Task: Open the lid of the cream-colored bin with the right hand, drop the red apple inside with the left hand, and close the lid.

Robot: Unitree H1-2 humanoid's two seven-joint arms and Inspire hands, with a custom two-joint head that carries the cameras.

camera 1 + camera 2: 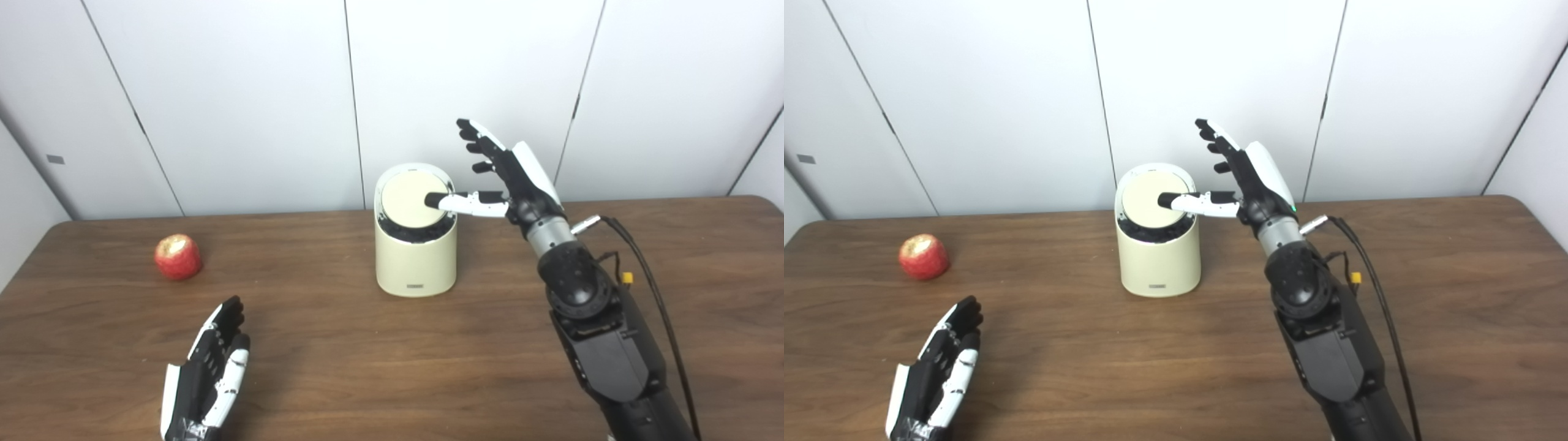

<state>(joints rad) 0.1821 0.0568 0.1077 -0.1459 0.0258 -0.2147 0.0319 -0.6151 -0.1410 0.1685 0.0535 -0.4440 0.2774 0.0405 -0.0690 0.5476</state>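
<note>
The cream-colored bin (416, 257) stood near the middle of the wooden table (343, 367), close to the white panelled wall (245, 92) behind it. Its round lid (409, 199) was shut, lying flush in the bin's top, with a dark glossy rim showing below its lower edge. The right hand (511, 177) was raised just beside the bin on its right side, held nothing, and had its fingers (474, 131) spread apart and pointing up toward the wall, while its thumb (456, 202) stretched out sideways across the lid, the dark tip lying on or just over the lid's surface; I could not tell for certain whether it pressed there. A black cable (649, 275) looped away from that wrist. The red apple (177, 256) sat on the table well to the left of the bin, a pale patch on its top. The left hand (211, 373) lay low over the table at the near left, short of the apple and apart from it, empty, its fingers straight and lying close side by side.
</note>
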